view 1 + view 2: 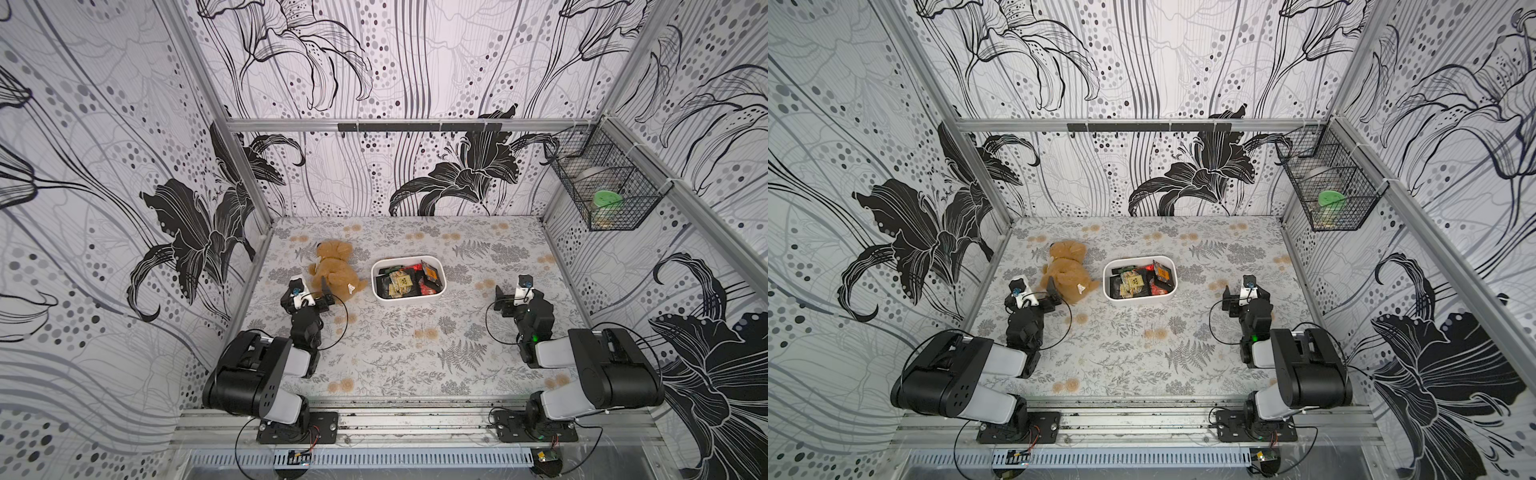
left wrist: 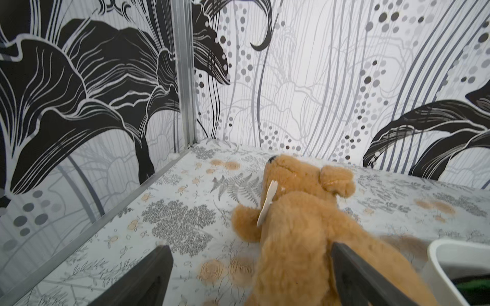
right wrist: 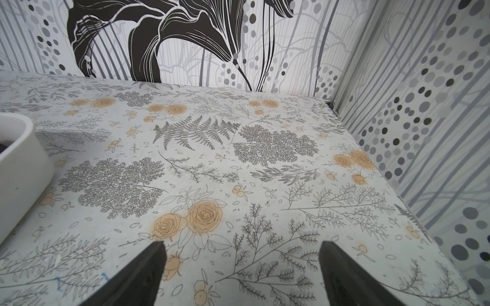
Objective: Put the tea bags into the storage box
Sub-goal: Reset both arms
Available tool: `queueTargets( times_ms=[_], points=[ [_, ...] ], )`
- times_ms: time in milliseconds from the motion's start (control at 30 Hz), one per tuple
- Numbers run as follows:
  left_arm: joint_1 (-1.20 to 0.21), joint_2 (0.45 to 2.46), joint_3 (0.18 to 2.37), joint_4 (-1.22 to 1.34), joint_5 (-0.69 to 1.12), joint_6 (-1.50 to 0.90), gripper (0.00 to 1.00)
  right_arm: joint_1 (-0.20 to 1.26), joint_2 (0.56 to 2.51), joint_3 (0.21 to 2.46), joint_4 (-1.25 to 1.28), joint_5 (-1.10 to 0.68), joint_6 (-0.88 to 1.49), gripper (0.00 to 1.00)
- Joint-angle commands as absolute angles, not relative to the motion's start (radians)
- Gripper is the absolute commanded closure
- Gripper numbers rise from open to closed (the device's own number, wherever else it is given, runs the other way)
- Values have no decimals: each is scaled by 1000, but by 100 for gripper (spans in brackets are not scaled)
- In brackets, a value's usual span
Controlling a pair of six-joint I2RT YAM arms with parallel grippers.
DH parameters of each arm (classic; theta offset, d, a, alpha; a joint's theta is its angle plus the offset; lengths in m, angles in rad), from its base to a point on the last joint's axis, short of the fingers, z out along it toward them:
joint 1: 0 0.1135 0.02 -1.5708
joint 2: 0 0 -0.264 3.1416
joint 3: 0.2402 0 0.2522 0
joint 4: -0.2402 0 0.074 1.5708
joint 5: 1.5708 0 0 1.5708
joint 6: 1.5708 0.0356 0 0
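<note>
The left pincer (image 2: 249,246) and right pincer (image 3: 242,243) both stand with jaws wide apart, gripping nothing, low over the bench (image 1: 395,345); the teddy bear (image 1: 334,270) lies right at the left one's tips, while the right faces bare bench. Slightly ahead and inward of each sits the storage box (image 1: 408,300), its long side running from one pincer toward the other, about equally near both. The tea bags (image 1: 405,280) I can see all lie heaped inside it, so the job looks done; only the bear would crowd a left reach.

Bright, even, diffuse light, soft faint shadow beside the storage box (image 3: 21,169) on the tabletop (image 3: 238,164), straight lines bowed toward picture edges, teddy bear (image 2: 305,233) close-up slightly blurred.
</note>
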State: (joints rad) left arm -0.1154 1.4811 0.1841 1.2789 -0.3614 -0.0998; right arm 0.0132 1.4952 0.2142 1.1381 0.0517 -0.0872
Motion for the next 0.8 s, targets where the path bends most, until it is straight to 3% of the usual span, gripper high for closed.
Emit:
queueTargets(
  times_ms=[0,767],
  points=[
    [-80,1472,195,1247,-301,-136,3,0,1502,233,1164,21,-60,4],
    [-95,1474,193,1255,-310,-117,3,0,1499,234,1164,28,-64,4]
  ],
)
